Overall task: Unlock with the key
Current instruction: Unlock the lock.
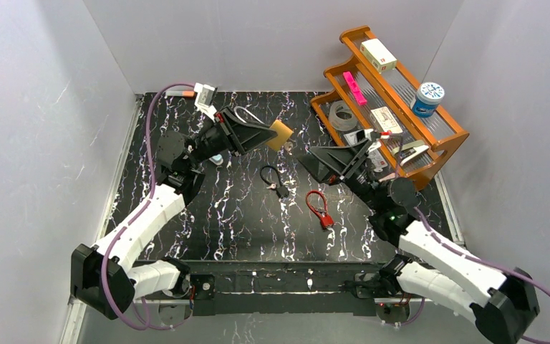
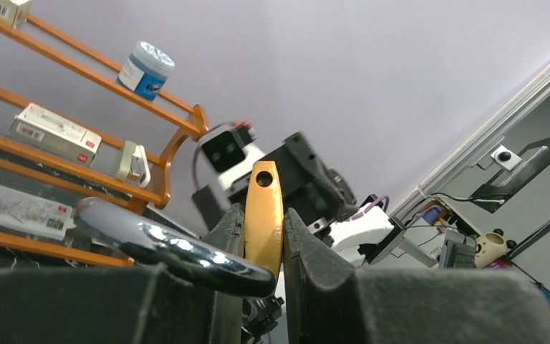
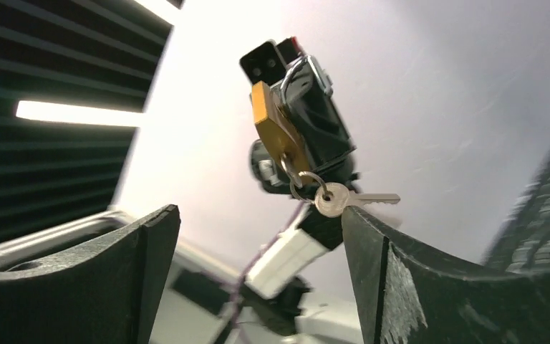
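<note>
From above, the left fingers [image 1: 247,135] pinch a brass padlock [image 1: 281,135] in the air over the middle of the table [image 1: 243,236], nearer its far edge. The right fingers [image 1: 326,161] sit just beside it, spread. The left wrist view shows the padlock's body [image 2: 263,215] clamped flat between the two fingers [image 2: 315,269], with its steel loop [image 2: 186,254] pointing back toward the camera. In the right wrist view, the spread fingers [image 3: 408,287] frame the padlock [image 3: 272,129], and a key [image 3: 354,198] dangles on a ring below it, apart from both fingers. The step appears to be reaching for the key. The next move likely calls for pinching the head of the key already in the keyhole.
</note>
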You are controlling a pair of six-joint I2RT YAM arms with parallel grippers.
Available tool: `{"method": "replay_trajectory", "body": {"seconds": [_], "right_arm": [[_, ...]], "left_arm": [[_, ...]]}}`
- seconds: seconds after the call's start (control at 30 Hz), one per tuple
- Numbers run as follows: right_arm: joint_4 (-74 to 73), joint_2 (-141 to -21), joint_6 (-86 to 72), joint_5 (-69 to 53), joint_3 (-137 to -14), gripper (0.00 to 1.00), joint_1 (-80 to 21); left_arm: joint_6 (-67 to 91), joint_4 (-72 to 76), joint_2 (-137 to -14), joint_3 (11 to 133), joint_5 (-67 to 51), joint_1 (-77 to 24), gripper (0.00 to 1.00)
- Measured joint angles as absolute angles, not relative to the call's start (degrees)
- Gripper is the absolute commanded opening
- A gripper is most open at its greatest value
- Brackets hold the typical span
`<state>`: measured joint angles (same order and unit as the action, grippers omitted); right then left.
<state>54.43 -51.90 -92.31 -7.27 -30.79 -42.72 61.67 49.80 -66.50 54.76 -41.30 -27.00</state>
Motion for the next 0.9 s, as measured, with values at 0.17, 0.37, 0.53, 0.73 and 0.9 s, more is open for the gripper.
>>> {"method": "replay_trajectory", "body": {"seconds": [0.17,0.37,0.53,0.73,0.9], "right_arm": [[31.6,-47.3,-71.5,-6.1,-41.7,0.92,-42.7],[16.1,-47.2,-52.9,-6.8,-52.9,0.92,-42.6],[10.0,-49.6,-44.7,-10.8,-53.5,0.92,-42.5],[6.5,-54.3,-41.4,-15.4,-54.1,0.93,-42.5],[6.5,-56.5,-41.0,-18.9,-54.5,0.91,-42.5]], "left_arm": [[62.8,49.5,-66.4,52.2,-41.6,-27.0,0.00],[64.5,48.7,-66.1,49.2,-42.3,-27.0,0.00],[66.3,48.4,-66.0,48.4,-43.5,-27.0,0.00],[68.4,48.4,-66.0,48.1,-46.7,-27.0,0.00],[70.3,48.4,-66.0,48.0,-49.4,-27.0,0.00]]}}
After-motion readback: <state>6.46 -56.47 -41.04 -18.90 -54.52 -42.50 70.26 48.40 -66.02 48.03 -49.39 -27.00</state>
